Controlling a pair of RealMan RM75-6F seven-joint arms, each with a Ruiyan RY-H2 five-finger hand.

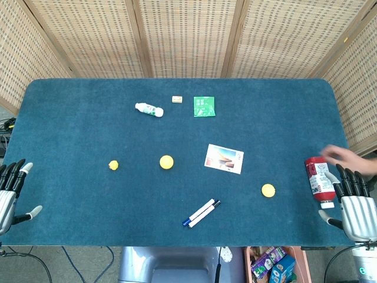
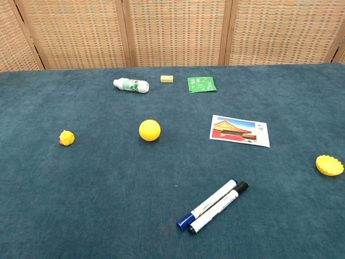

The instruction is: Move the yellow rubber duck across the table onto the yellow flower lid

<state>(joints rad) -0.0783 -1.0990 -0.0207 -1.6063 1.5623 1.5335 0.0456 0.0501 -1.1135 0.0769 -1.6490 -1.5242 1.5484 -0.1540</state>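
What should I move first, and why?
Probably send the left hand toward the duck. That hand rests open at the table's left edge, the duck sits on that side untouched, and the lid lies far over by the right hand, past the ball.

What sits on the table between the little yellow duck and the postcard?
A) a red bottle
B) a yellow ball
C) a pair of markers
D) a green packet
B: the yellow ball lies on the cloth between the yellow rubber duck to its left and the postcard to its right, while the markers lie nearer the camera.
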